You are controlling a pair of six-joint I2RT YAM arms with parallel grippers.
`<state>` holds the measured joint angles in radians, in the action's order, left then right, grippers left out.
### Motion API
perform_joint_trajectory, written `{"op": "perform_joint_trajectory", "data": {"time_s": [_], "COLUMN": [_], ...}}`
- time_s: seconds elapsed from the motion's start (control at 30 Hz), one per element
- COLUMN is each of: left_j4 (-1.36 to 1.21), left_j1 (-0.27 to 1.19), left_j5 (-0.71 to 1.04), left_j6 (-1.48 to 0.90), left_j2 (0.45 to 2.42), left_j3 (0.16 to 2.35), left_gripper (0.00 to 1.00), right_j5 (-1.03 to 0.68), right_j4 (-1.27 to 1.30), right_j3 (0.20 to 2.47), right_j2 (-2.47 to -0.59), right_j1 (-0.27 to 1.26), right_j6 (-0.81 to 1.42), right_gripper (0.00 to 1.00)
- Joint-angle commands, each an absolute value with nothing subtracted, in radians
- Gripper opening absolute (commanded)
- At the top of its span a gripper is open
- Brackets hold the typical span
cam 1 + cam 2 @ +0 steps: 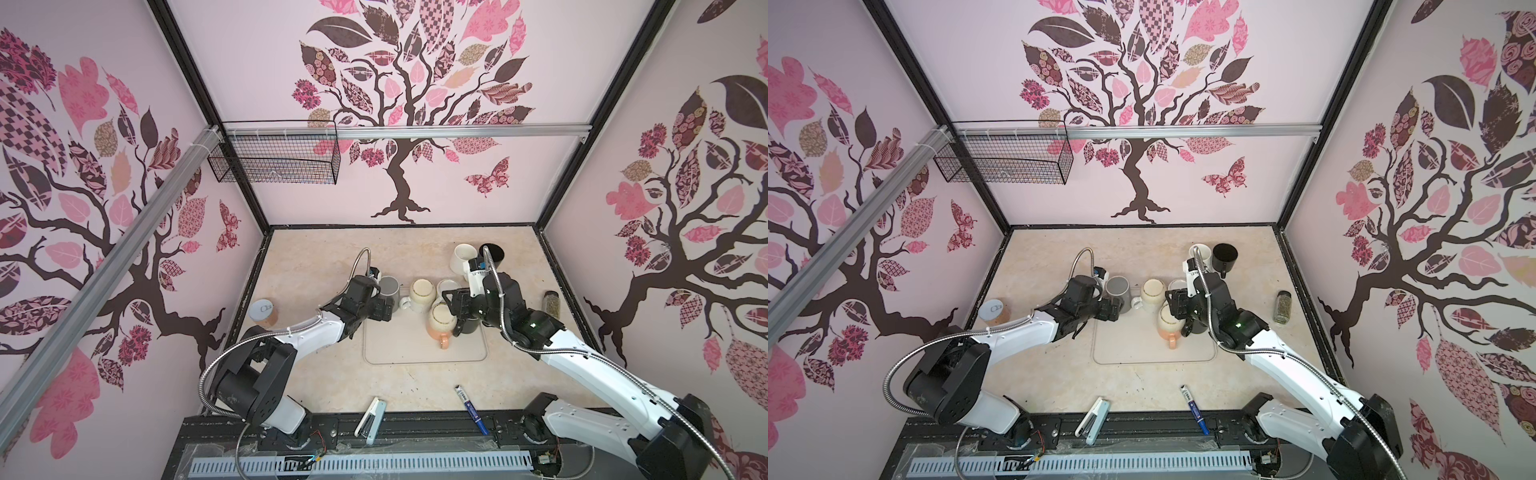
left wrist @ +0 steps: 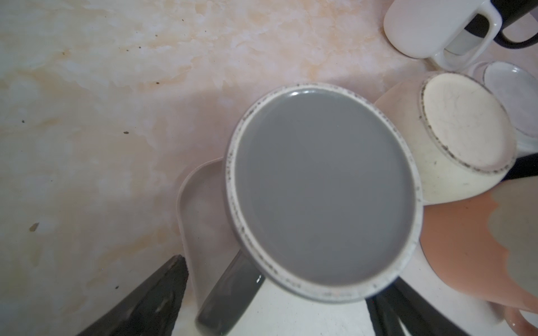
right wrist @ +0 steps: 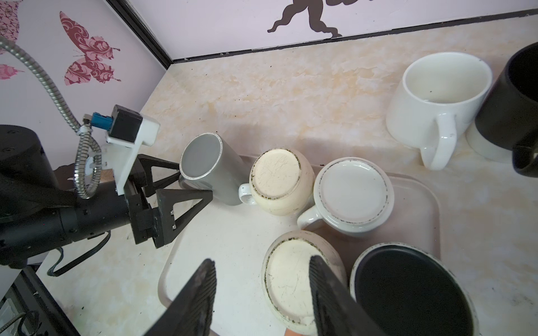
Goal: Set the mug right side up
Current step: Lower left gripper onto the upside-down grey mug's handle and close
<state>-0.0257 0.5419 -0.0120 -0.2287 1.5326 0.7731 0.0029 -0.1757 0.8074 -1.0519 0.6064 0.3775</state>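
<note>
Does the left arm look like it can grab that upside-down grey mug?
Probably yes. The left gripper is open with the grey mug between its fingers, and nothing blocks them. The cream mug stands on the mug's far side.

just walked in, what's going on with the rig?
Several upside-down mugs sit on a tray; a white mug and a black mug stand upright behind it. The left gripper is open, fingers either side of the grey mug at the tray's corner, not yet closed. The right gripper hovers part open over the peach mug, holding nothing.
</note>
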Motion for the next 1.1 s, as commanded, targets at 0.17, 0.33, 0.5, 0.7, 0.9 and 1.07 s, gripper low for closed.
{"op": "perform_joint_trajectory", "data": {"time_s": [0.17, 0.33, 0.5, 0.7, 0.9, 1.07], "left_j4": [-0.057, -0.059, -0.030, 0.005, 0.114, 0.166], "left_j1": [0.539, 0.568, 0.603, 0.605, 0.606, 0.609], "left_j5": [0.047, 0.056, 0.030, -0.022, -0.098, -0.121], "left_j6": [-0.272, -0.293, -0.296, -0.308, -0.289, -0.273], "left_j2": [1.483, 1.454, 1.462, 1.466, 1.503, 1.539], "left_j3": [0.761, 0.726, 0.734, 0.763, 0.851, 0.910], "left_gripper": [0.84, 0.67, 0.60, 0.62, 0.61, 0.54], "right_j5": [-0.014, -0.015, -0.010, -0.011, -0.002, -0.002], "right_j4": [-0.157, -0.161, -0.169, -0.173, -0.166, -0.151], "right_j3": [0.833, 0.828, 0.829, 0.831, 0.837, 0.832], "right_j2": [-1.008, -0.978, -0.969, -0.973, -0.984, -0.991], "right_j1": [0.606, 0.606, 0.605, 0.606, 0.605, 0.606], "right_j6": [0.383, 0.385, 0.381, 0.373, 0.368, 0.368], "right_gripper": [0.54, 0.53, 0.53, 0.53, 0.53, 0.52]}}
